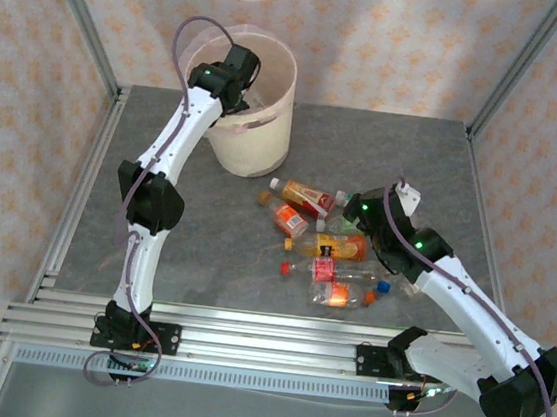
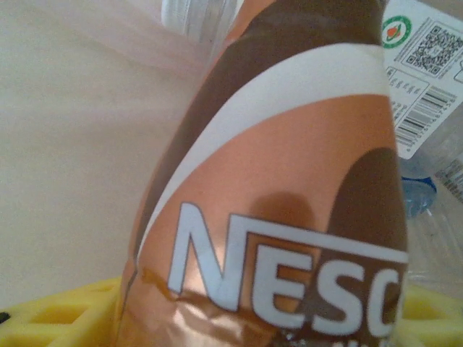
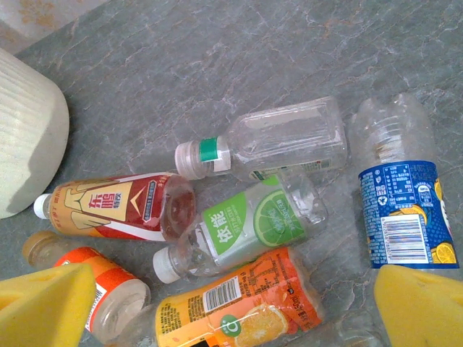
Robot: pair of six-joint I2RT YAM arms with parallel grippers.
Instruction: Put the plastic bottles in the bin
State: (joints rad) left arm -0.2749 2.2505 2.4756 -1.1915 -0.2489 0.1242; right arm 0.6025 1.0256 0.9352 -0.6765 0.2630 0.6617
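Observation:
My left gripper (image 1: 236, 73) hangs over the mouth of the cream-white bin (image 1: 267, 132), shut on a plastic bottle with a brown and orange label (image 2: 289, 181); yellow pads (image 2: 58, 311) show on both sides of it. Beneath it lies a clear bottle with a white barcode label (image 2: 423, 79). My right gripper (image 1: 358, 213) stands open above several bottles lying on the table. Between its yellow pads (image 3: 43, 303) lie a green-labelled bottle (image 3: 246, 224) and an orange-labelled bottle (image 3: 239, 303). A red-labelled bottle (image 3: 116, 206), a clear bottle (image 3: 282, 141) and a blue-labelled bottle (image 3: 401, 202) lie around them.
The bin's pale wall (image 3: 25, 130) stands left of the pile, and its pink liner (image 2: 108, 43) shows inside it. More bottles (image 1: 337, 272) lie toward the table's front edge. Metal frame posts (image 1: 516, 65) rise at the table's far corners.

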